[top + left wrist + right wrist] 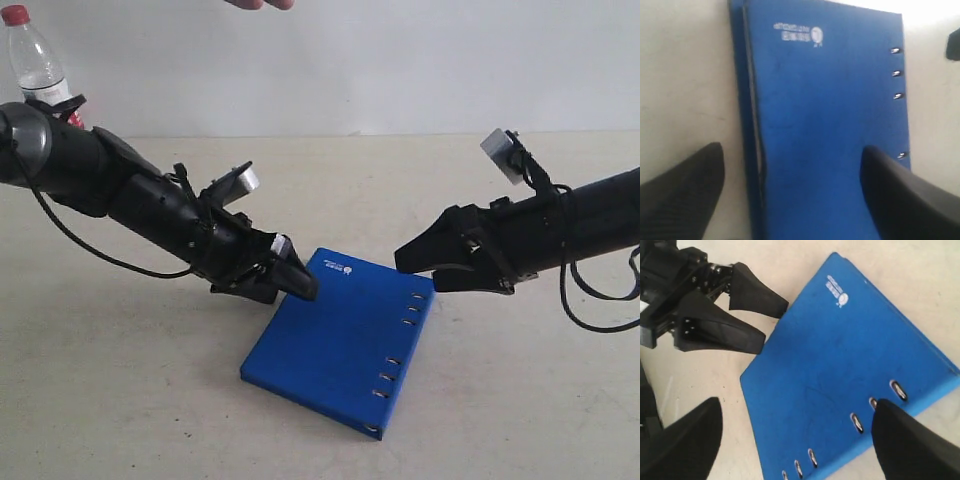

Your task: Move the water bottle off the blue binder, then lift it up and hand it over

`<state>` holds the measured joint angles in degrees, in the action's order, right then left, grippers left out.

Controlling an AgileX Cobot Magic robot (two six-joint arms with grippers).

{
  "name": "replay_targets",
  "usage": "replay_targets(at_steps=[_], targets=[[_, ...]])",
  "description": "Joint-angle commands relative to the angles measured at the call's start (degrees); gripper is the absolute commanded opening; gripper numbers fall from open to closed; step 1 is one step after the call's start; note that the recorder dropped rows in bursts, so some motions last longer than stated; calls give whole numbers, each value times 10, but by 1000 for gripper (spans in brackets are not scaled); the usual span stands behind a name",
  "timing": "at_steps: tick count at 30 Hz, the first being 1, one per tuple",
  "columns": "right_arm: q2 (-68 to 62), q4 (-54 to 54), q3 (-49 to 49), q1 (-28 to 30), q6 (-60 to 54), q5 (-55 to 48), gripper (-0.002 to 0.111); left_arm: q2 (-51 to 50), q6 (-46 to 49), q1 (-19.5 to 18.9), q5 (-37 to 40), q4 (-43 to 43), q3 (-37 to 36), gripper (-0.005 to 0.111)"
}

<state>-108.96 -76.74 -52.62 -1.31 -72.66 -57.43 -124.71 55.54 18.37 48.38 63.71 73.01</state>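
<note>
The water bottle (38, 62), clear with a red cap, stands upright at the far left back of the table, off the binder and partly behind the left arm. The blue binder (340, 345) lies flat and closed mid-table, with nothing on it. My left gripper (300, 282) is open at the binder's far left edge; in the left wrist view the gripper (792, 152) straddles that edge of the binder (830, 115). My right gripper (412, 262) is open and hovers by the spine corner. In the right wrist view the gripper (797, 407) frames the binder (840, 355) and the left gripper (774, 322).
A person's fingertips (260, 4) show at the top edge of the exterior view. The beige table (120, 400) lies bare around the binder, with a white wall behind it. Metal rivets (395, 360) line the binder's spine side.
</note>
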Motion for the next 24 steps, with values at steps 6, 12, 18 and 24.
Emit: replay_targets(at_steps=[6, 12, 18, 24], targets=[[2, 56, 0, 2, 101, 50, 74, -26, 44, 2, 85, 64, 3, 71], [2, 55, 0, -12, 93, 20, 74, -26, 88, 2, 182, 146, 24, 71], [2, 71, 0, -39, 79, 28, 74, -26, 114, 2, 216, 210, 33, 71], [14, 120, 0, -25, 92, 78, 74, -26, 114, 2, 216, 183, 33, 71]])
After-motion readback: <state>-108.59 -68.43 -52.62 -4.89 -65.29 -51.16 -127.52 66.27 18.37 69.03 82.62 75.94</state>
